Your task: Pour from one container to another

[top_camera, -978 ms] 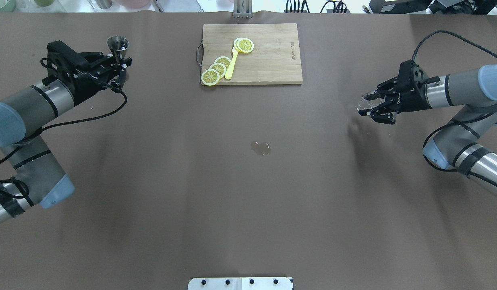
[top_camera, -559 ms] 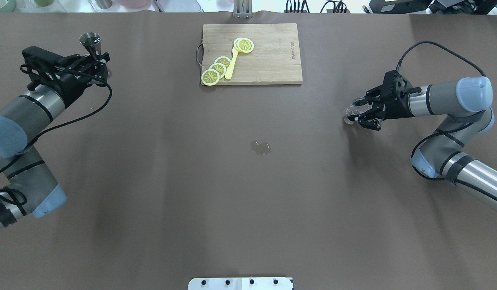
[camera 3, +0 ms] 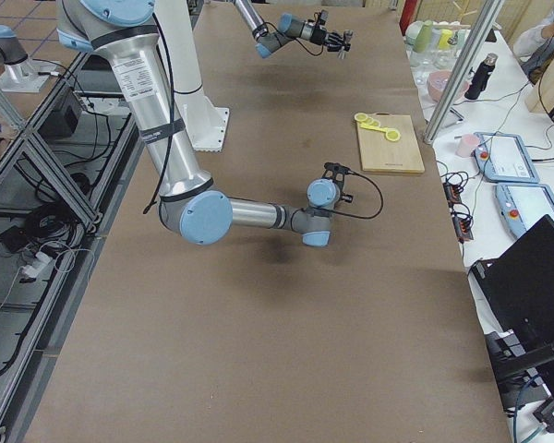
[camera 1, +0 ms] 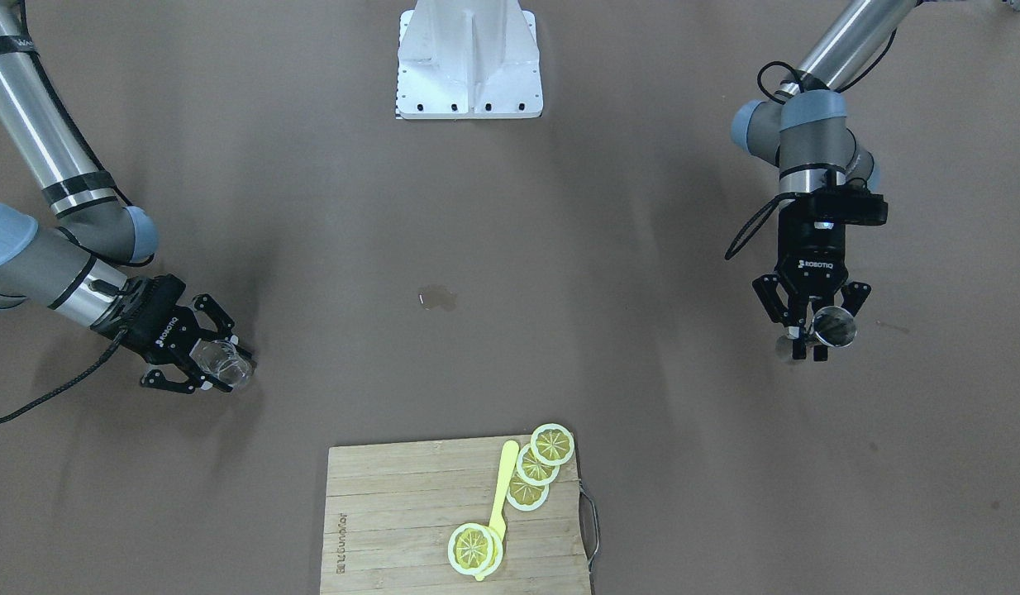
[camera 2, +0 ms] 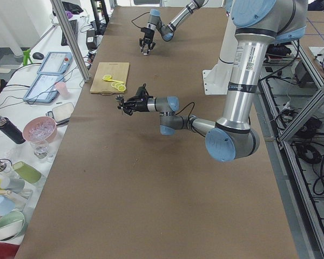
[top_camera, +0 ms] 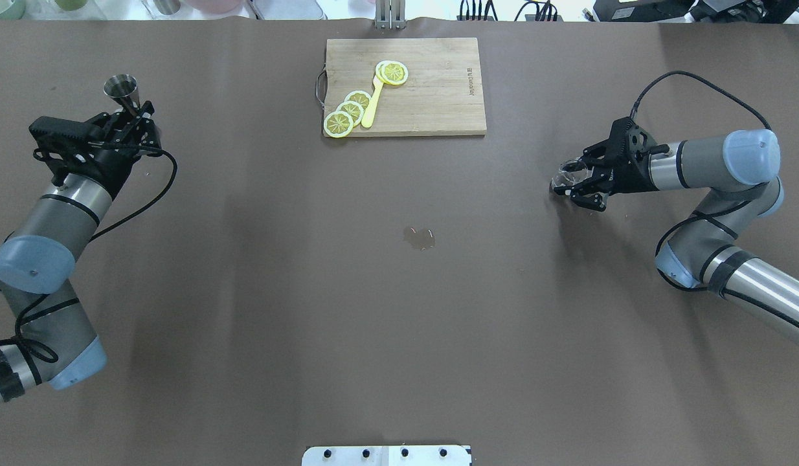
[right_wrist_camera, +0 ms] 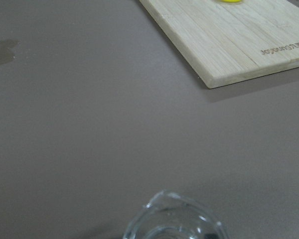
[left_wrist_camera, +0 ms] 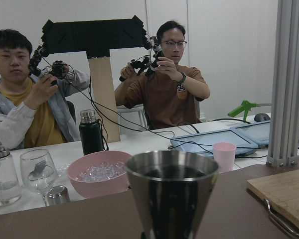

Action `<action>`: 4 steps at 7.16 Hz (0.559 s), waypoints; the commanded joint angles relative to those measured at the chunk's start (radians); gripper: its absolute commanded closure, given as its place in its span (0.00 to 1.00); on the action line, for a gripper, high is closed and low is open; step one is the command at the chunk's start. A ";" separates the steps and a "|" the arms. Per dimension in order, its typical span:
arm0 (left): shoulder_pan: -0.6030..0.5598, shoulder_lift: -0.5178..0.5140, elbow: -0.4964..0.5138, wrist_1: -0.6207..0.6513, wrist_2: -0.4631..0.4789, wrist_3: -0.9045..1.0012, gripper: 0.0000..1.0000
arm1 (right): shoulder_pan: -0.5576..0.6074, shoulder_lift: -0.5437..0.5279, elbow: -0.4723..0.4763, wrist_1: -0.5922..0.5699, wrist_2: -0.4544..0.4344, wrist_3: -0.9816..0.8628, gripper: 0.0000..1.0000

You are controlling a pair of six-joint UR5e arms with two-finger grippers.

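At far left of the tabletop, the left claw had swung the steel jigger outward over the last sec, away from centre and further from the cutting board. Meanwhile the right claw had carried the clear glass a bit inward and lower, arm now stretched flatter. Net result: the 2 containers sat well apart at opposite ends, w/ a small puddle between them mid-tabletop. My read: no pour was happening at this pt. Either the pour was done and both arms were retreating to park, or the setup wasn't finished. Given the spill and the widening gap, prob the former, but not confirmed. Left claw: fingers clenched on the jigger's narrow waist, upper cup upright, rim level in the left wrist view. Inside looked dark, couldn't tell if liquid remained. Right claw: fingers partly closed round the glass wall, gripping it from the side, mouth up. Contents looked minimal or nil, hard to tell thru clear glass. Glass sat very low over the tabletop w/ its shadow tight beside it. Couldn't tell if the base was actually touching. Lemon slices on the board were untouched, nowhere near either claw.
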State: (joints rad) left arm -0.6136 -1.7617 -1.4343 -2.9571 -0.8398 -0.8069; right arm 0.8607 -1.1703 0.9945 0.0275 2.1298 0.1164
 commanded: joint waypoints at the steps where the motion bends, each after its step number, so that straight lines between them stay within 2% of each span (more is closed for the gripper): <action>1: 0.012 0.004 0.027 0.059 0.115 -0.112 1.00 | 0.001 0.001 -0.002 0.002 -0.001 0.011 0.00; 3: 0.028 0.005 0.047 0.094 0.190 -0.232 1.00 | 0.001 0.001 -0.002 0.002 -0.001 0.011 0.00; 4: 0.056 0.005 0.051 0.163 0.258 -0.327 1.00 | 0.003 0.001 0.000 0.002 0.001 0.012 0.00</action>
State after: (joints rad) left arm -0.5813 -1.7566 -1.3913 -2.8567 -0.6504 -1.0355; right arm 0.8625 -1.1689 0.9927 0.0291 2.1295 0.1274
